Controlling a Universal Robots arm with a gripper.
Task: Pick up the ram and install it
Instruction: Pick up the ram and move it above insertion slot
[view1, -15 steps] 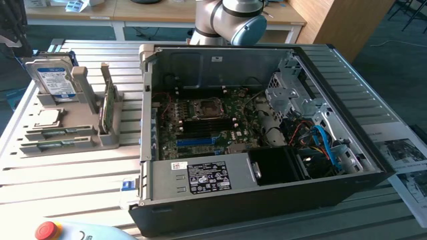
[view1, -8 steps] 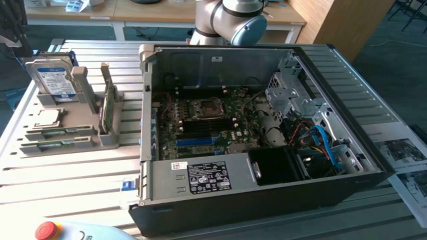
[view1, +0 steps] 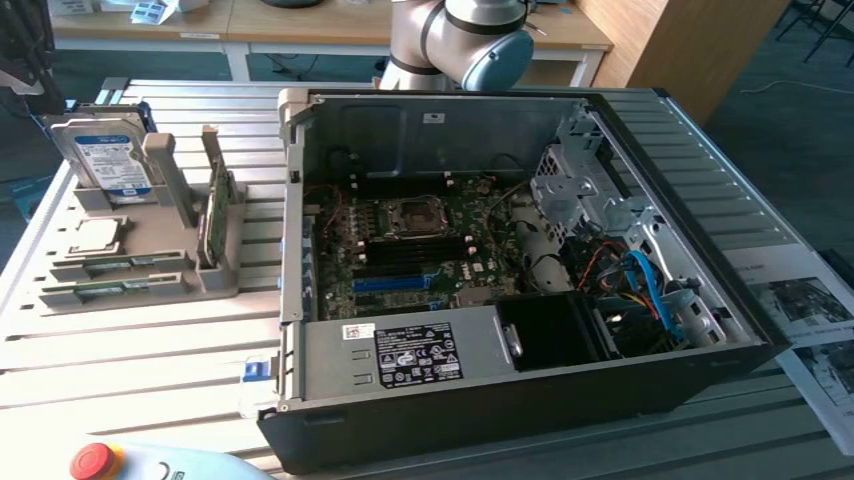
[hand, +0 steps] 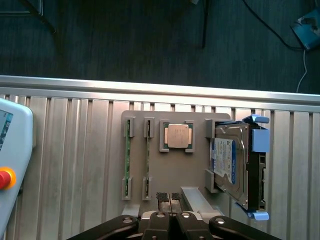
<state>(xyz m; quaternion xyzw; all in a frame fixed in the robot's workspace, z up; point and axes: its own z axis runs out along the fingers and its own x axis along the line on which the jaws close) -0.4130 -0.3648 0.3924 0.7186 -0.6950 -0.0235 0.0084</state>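
Ram (view1: 219, 214) upright, near closed pincer (hand: 169, 197)

Three ram sticks (view1: 220, 212), one hard drive (view1: 110, 155), one processor chip (hand: 178, 135).

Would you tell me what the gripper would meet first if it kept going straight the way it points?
Most likely the gray parts holder, near its edge under the gripper; how far off is unclear.
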